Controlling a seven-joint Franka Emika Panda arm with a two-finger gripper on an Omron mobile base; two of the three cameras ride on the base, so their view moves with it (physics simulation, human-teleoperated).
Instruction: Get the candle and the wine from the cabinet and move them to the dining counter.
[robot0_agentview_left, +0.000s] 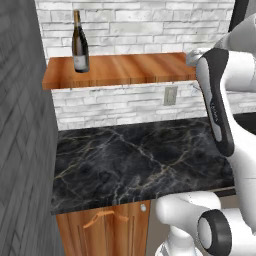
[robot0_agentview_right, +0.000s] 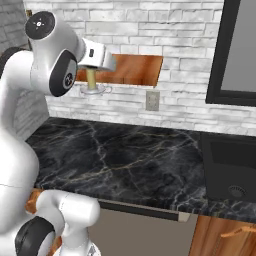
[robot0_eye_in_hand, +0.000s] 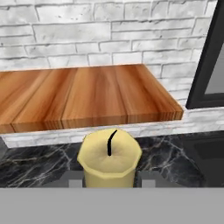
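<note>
The candle (robot0_eye_in_hand: 109, 157), a short yellowish taper with a black wick, is held between my gripper's (robot0_eye_in_hand: 111, 180) two fingers, in front of the cabinet's (robot0_eye_in_hand: 87, 96) front edge. From the right base view the candle (robot0_agentview_right: 91, 79) hangs below the hand with its white saucer (robot0_agentview_right: 96, 90) under it, in the air over the wall counter, just off the cabinet (robot0_agentview_right: 135, 69). The wine (robot0_agentview_left: 80, 42), a dark bottle with a pale label, stands upright at the left end of the cabinet (robot0_agentview_left: 125, 70). The dining counter is out of view.
A black marble wall counter (robot0_agentview_left: 140, 160) lies below the shelf, with a wall socket (robot0_agentview_left: 170, 95) above it. A grey wall (robot0_agentview_left: 25, 150) closes the left side. A dark-framed panel (robot0_agentview_right: 240, 50) and a black sink are at the right.
</note>
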